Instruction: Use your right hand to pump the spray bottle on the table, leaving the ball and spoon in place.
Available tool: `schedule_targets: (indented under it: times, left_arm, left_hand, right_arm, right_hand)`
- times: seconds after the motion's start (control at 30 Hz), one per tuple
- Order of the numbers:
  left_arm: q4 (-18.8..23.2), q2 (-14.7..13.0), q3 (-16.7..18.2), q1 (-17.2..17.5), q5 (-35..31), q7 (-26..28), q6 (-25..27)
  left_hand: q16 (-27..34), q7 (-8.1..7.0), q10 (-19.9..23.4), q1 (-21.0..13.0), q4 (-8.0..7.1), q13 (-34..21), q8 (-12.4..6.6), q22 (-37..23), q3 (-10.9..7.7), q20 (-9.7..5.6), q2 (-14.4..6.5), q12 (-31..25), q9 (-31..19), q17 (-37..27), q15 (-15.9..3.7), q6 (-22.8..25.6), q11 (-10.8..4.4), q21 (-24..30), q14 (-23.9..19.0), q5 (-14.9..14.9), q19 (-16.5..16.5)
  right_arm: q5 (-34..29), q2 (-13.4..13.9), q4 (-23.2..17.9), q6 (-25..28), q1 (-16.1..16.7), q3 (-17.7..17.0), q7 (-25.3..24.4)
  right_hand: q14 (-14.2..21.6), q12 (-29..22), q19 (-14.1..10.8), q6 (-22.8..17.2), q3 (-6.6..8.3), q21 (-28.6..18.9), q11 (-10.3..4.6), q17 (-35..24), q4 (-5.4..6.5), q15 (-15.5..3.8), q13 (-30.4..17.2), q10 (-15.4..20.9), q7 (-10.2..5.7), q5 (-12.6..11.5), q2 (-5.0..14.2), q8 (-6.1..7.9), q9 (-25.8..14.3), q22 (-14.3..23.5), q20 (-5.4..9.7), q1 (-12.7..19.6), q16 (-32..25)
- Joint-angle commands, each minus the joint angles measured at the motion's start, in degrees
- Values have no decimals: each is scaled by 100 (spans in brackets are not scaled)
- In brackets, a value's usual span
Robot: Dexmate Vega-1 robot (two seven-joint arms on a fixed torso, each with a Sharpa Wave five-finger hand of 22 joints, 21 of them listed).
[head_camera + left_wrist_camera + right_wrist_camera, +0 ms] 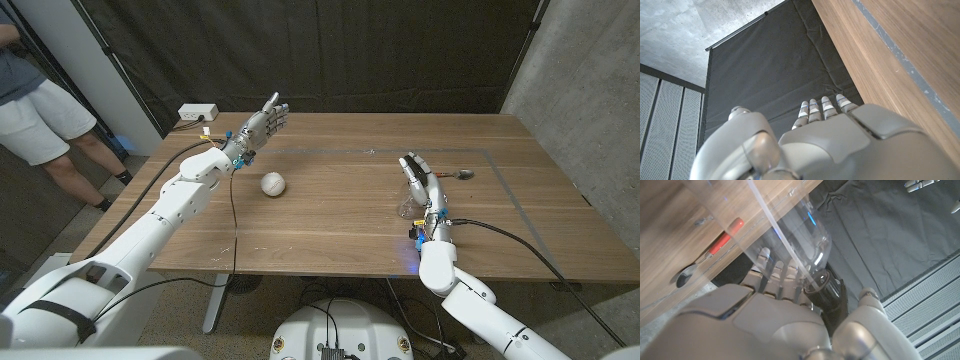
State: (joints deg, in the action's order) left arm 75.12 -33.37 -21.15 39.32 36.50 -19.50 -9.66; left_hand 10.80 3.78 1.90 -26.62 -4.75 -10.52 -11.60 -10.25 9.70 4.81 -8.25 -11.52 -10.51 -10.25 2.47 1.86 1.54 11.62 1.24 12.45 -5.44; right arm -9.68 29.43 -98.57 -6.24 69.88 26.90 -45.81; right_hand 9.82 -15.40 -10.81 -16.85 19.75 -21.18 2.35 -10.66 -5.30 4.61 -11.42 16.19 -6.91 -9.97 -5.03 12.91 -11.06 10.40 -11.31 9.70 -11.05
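Right hand (765,320) grips clear plastic spray bottle (790,235) (black pump)

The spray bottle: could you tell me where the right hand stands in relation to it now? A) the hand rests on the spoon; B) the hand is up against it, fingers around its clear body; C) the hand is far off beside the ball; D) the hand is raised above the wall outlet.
B: the right wrist view shows the right hand with its fingers against the clear spray bottle.
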Motion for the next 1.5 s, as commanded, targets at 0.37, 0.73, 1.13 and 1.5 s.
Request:
schedule_targets:
  times: [0.37,0.73,1.13,1.5]
  left_arm:
    - [136,-31,-23,32,-40,91,93]
    - [97,2,-42,8,-44,77,85]
    - [147,26,-85,1,-87,147,152]
    - [236,143,-167,-8,-197,391,217]
  left_hand:
    - [-3,19,46,-60,-35,-34,21,-29,16,-8,6,-11,-29,-25,28,26,8,15,5,-17,-16]
    - [-4,12,45,-72,-36,-34,19,-29,13,-9,3,-11,-29,-24,33,33,10,14,5,-18,-21]
    - [-5,26,53,-84,-37,-34,21,-29,12,-20,0,-14,-29,-24,29,33,20,17,8,-19,-15]
    - [15,46,123,-103,-38,-33,12,-27,10,-168,0,-37,-29,-23,17,64,38,57,-57,-22,94]
  right_arm:
    - [278,22,26,-387,180,-200,102]
    - [405,104,-208,-291,339,-323,236]
    - [888,90,-144,-805,412,-561,452]
    - [1681,344,-67,-1241,367,-891,1250]
  right_hand:
    - [-39,90,-37,216,-126,94,115,-2,10,55,33,-49,-12,-44,-102,-131,-15,15,-90,-125,14]
    - [-50,109,-99,154,-258,143,93,-2,34,21,47,-23,21,-65,-225,-117,-10,13,-107,-278,21]
    - [298,55,-292,61,-356,197,51,15,70,43,63,259,65,-114,-201,-107,-9,10,113,-407,-41]
    - [224,51,-149,-75,-398,320,74,3,137,-53,63,356,293,-126,-127,-72,-10,18,354,-528,6]
